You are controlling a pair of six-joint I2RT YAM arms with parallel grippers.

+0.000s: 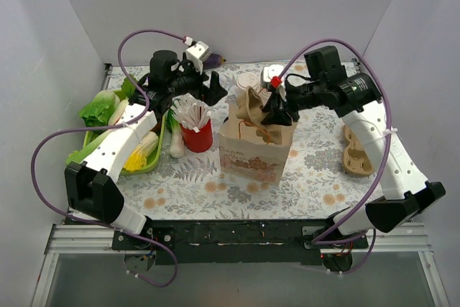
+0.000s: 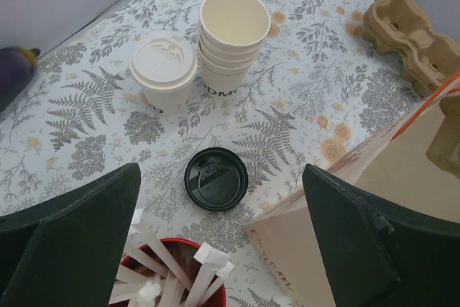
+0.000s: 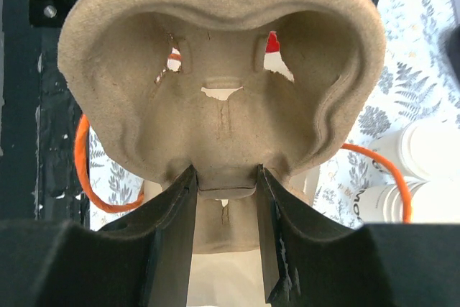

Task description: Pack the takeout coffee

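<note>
Left tool [image 2: 221, 177] wide open over a black lid [image 2: 215, 178], takeout coffee [image 2: 163, 70] standing just past it beside stacked cups [image 2: 231, 41] with cut-off dark letters, right tool [image 3: 225, 177] gripping a brown cup tray [image 3: 223, 70], flowery table [image 2: 302, 98], white walls [image 1: 251, 5].

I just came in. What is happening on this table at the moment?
Two robot arms are packing a takeout order. The right gripper is shut on a pulp cup carrier and holds it at the mouth of the paper bag. The left gripper is open and hovers above the table, holding nothing. The lidded coffee cup stands on the table beside a stack of lidless cups, not yet in the carrier or the bag.
</note>
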